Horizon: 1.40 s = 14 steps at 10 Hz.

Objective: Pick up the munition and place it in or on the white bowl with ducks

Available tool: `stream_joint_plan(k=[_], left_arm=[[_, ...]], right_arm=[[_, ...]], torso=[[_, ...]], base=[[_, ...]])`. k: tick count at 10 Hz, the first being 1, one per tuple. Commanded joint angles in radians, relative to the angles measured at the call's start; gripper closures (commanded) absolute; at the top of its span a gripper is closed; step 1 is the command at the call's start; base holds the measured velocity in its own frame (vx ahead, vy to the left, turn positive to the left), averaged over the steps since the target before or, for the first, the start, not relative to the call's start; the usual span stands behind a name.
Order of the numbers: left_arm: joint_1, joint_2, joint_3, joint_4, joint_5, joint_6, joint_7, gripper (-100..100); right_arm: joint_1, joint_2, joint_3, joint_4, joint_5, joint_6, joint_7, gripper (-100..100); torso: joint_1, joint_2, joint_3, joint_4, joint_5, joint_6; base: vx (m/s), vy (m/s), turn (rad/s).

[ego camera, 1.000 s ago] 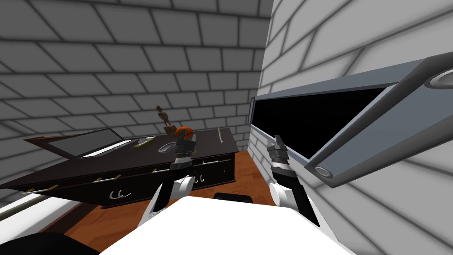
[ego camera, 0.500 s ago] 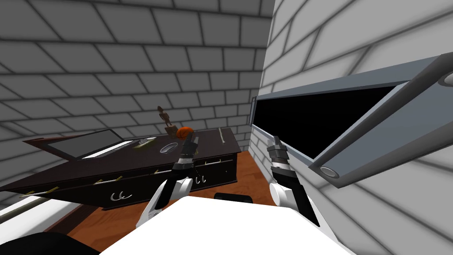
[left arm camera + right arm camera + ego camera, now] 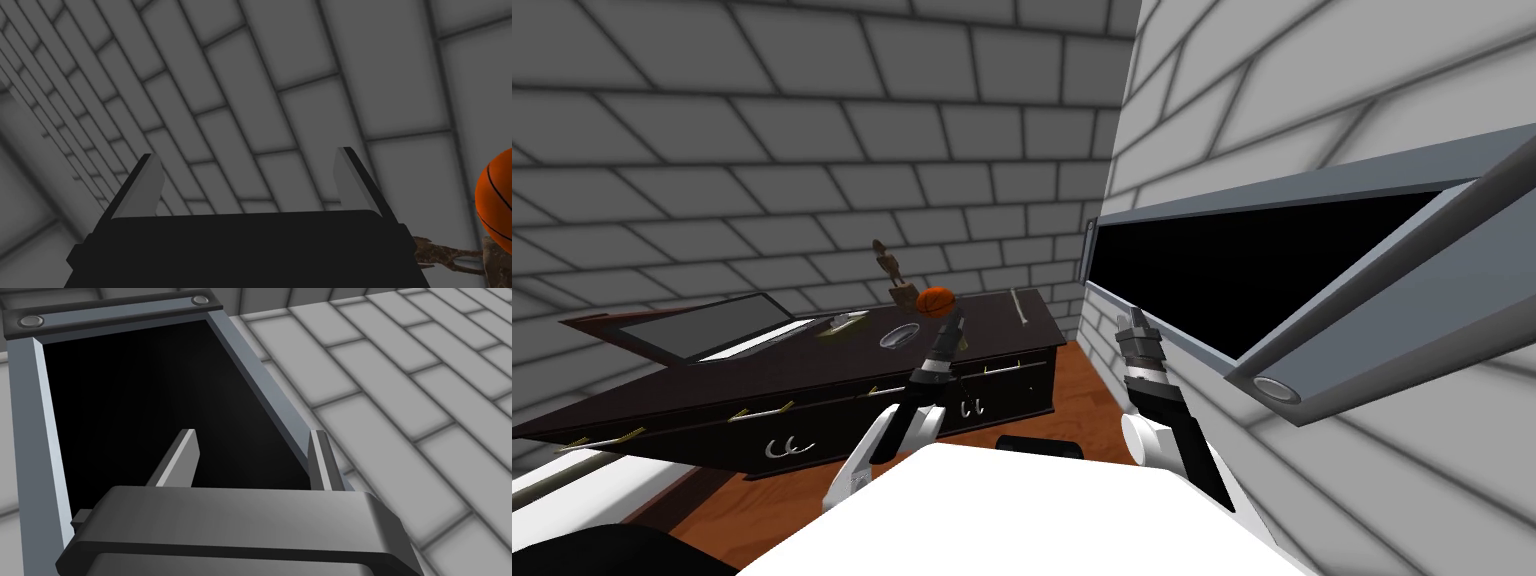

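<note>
A small pale shallow bowl (image 3: 897, 338) sits on the dark desk top (image 3: 812, 365); no pattern can be made out on it. Left of it lies a small grey object on a yellowish patch (image 3: 842, 322), and a thin pale rod (image 3: 1019, 305) lies near the desk's right end; I cannot tell which is the munition. My left gripper (image 3: 955, 327) hangs over the desk just right of the bowl, open and empty (image 3: 247, 157). An orange basketball (image 3: 936, 300) and a brown figurine (image 3: 890, 265) stand just beyond it. My right gripper (image 3: 1134, 320) is raised at the right, open and empty (image 3: 254, 435).
A laptop-like slab (image 3: 702, 325) lies on the desk's left part. The desk front has drawers with curled handles (image 3: 782, 447). A grey-framed black panel (image 3: 1252, 270) juts from the right wall beside my right arm. Brown floor (image 3: 1072, 390) runs between the desk and that wall.
My left gripper has swung right and leaned forward, uncovering the basketball it stood in front of. The head view has shifted slightly. The right arm has stayed put.
</note>
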Motion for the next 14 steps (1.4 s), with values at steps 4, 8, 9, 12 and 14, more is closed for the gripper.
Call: stream_joint_plan(k=[4, 8, 9, 12, 14], left_arm=[[0.017, 0.07, -0.004, 0.094, -0.071, 0.013, -0.131, -100], [0.013, 0.125, -0.004, 0.183, -0.137, 0.018, -0.225, -100], [0.01, 0.137, -0.003, 0.207, -0.154, 0.017, -0.245, -100], [-0.003, 0.171, 0.001, 0.279, -0.206, 0.005, -0.294, -100], [-0.016, 0.19, 0.004, 0.327, -0.241, -0.007, -0.318, -100]], right_arm=[[0.0, 0.0, 0.0, 0.0, 0.0, 0.0, 0.0, 0], [0.0, 0.0, 0.0, 0.0, 0.0, 0.0, 0.0, 0], [0.0, 0.0, 0.0, 0.0, 0.0, 0.0, 0.0, 0], [0.0, 0.0, 0.0, 0.0, 0.0, 0.0, 0.0, 0], [0.0, 0.0, 0.0, 0.0, 0.0, 0.0, 0.0, 0]], torso=[[0.001, 0.0, 0.0, 0.0, 0.0, 0.0], [-0.001, 0.001, 0.001, 0.0, 0.0, 0.0], [-0.002, 0.001, 0.001, 0.0, 0.0, 0.0], [-0.003, 0.0, 0.0, 0.0, -0.001, 0.0], [-0.005, 0.001, 0.0, 0.0, -0.001, 0.0]], base=[[0.005, 0.108, -0.018], [-0.007, 0.087, -0.035], [0.005, 0.079, -0.045], [0.004, 0.057, -0.059], [-0.006, 0.031, -0.071]])
